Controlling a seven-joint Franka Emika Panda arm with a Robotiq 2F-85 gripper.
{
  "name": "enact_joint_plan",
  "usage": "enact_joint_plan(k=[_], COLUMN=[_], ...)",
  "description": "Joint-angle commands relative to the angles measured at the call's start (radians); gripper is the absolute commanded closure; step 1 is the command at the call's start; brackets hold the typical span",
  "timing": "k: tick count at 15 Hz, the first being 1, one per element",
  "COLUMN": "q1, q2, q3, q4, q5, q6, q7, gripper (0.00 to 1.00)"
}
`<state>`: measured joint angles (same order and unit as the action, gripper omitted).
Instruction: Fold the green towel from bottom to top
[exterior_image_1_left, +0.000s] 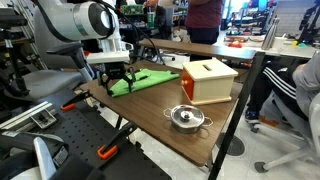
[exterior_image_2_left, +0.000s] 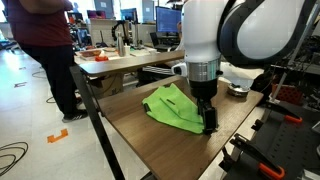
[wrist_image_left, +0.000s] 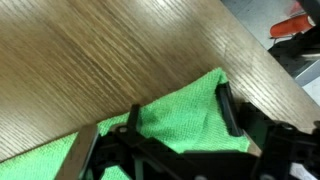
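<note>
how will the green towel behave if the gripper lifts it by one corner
Probably floppy: the green towel lies rumpled with one part humped up, so it should drape from the gripper rather than hold its shape. It is likely light, being thin cloth. Its nubby weave on the smooth wooden table suggests it may drag a little when pulled.

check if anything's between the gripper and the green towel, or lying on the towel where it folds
Nothing visible does. The gripper is at the edge of the green towel, jaws open over it; the wooden box and metal bowl stand apart from it.
</note>
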<state>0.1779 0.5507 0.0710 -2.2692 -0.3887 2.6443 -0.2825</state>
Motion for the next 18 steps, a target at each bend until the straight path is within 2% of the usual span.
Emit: enact_joint_plan(k=[1, 6, 11, 18], q1=[0.028, 0.045, 0.047, 0.04], q2=[0.0, -0.07, -0.153, -0.126], q3=[-0.022, -0.036, -0.053, -0.051], q4=[-0.005, -0.073, -0.189, -0.175], q5=[-0.042, -0.087, -0.121, -0.116], q6=[0.006, 0.057, 0.136, 0.111], q7=[0.032, 0.075, 0.12, 0.113], gripper=[0.0, 0.0, 0.0, 0.0])
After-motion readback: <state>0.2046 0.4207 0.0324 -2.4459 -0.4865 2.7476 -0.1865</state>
